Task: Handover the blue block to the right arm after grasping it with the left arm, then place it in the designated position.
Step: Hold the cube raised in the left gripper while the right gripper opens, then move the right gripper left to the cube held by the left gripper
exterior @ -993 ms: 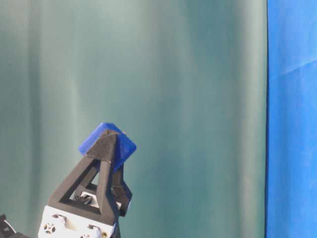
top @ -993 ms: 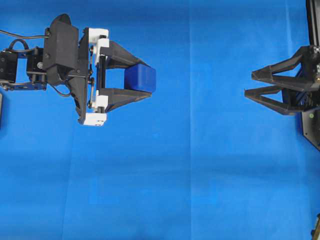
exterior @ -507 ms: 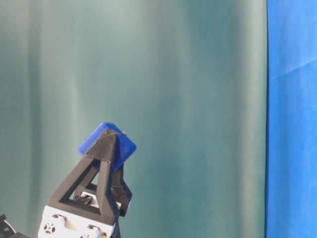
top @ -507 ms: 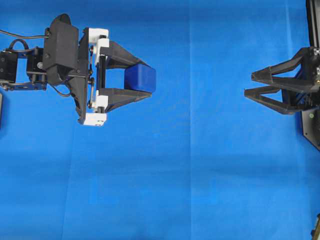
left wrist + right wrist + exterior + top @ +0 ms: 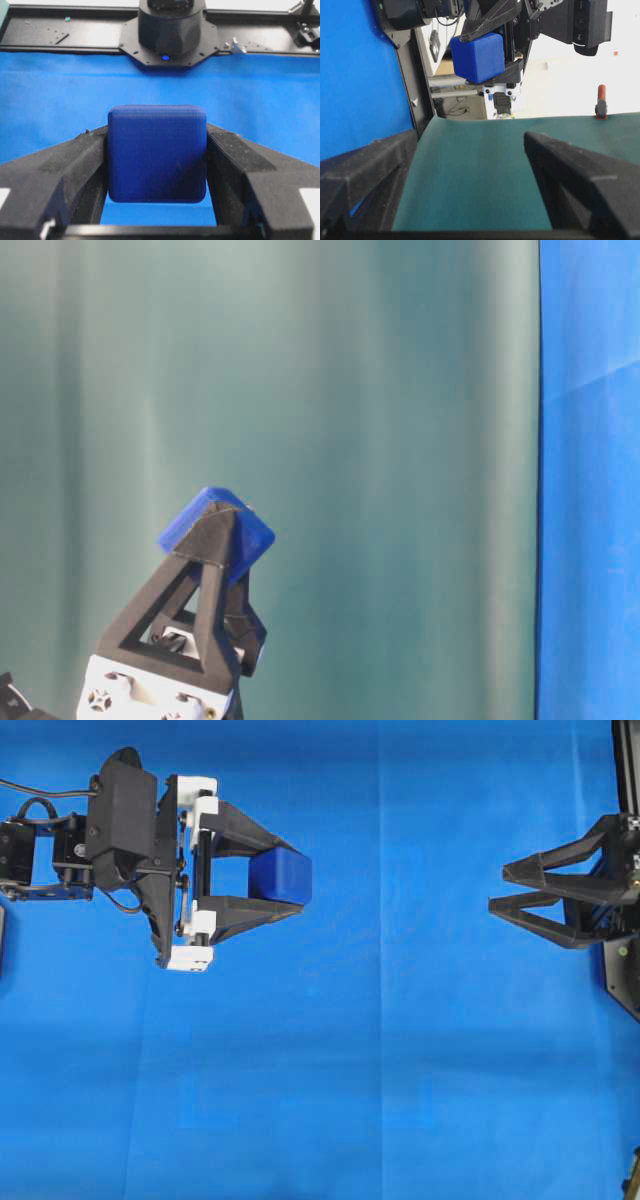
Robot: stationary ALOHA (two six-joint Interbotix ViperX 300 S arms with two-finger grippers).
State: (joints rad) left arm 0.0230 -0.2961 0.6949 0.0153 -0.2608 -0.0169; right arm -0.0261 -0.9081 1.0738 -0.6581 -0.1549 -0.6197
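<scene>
1. The cloth is plain bright blue and fills the overhead view; a dark green backdrop fills most of the table-level view, with a strip of blue at its right edge.
2. The left arm reaches in from the left edge of the overhead view and lies level, its wrist straight and its white brackets facing the middle.
3. The right arm enters from the right edge of the overhead view, its wrist rolled so that the two fingers sit one above the other, fanned slightly.
4. The left gripper points toward the middle. Its fingers are partly closed and press on opposite faces of the block, one on each side.
5. The right gripper points back at the left one. Its jaws stand wide apart with nothing between them; in its wrist view only green backdrop shows between the fingers.
6. The block is a dark-blue cube with rounded edges, clamped near the left fingertips. In the table-level view it sits raised against the backdrop, atop the fingers. The right wrist view shows it in the air, well apart from the right gripper.
</scene>
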